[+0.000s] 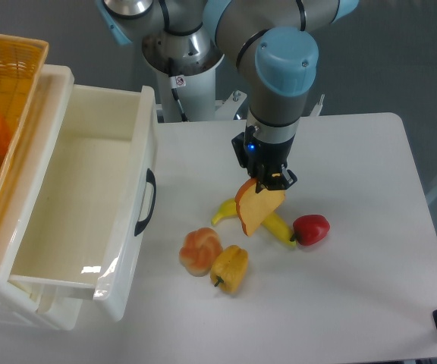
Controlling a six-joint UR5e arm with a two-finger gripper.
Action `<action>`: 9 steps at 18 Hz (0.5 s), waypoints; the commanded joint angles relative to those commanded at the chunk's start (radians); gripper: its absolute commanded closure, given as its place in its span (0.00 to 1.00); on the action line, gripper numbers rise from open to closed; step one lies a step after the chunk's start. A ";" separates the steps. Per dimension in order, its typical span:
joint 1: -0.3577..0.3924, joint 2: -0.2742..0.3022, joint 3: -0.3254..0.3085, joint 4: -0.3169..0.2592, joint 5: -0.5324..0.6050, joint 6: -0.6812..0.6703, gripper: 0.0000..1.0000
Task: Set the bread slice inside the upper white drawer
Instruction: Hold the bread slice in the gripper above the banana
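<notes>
My gripper (274, 180) is shut on the top edge of the bread slice (258, 208), a flat yellow-orange slice with a darker orange crust. The slice hangs tilted well above the table, in front of a banana (279, 227). The upper white drawer (120, 262) stands pulled open at the left, empty inside, with its black curved handle (147, 202) facing the table. The gripper and slice are well to the right of the drawer's front.
A tan-pink bun (200, 251) and a yellow bell pepper (231, 268) lie near the drawer front. A red bell pepper (310, 229) lies right of the banana. An orange woven basket (6, 83) sits on the drawer unit at the far left.
</notes>
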 joint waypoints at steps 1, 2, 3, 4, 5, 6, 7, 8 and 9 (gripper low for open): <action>0.000 0.008 0.000 0.000 -0.002 -0.012 1.00; 0.000 0.012 0.000 -0.002 -0.002 -0.017 1.00; 0.000 0.015 0.000 -0.002 -0.002 -0.025 1.00; -0.002 0.018 0.000 -0.003 -0.002 -0.044 1.00; -0.005 0.029 0.000 -0.002 -0.003 -0.083 1.00; -0.005 0.035 0.002 -0.002 -0.006 -0.125 1.00; -0.006 0.037 0.008 -0.002 -0.012 -0.156 1.00; -0.009 0.037 0.011 -0.006 -0.024 -0.172 1.00; -0.015 0.043 0.015 -0.017 -0.034 -0.175 1.00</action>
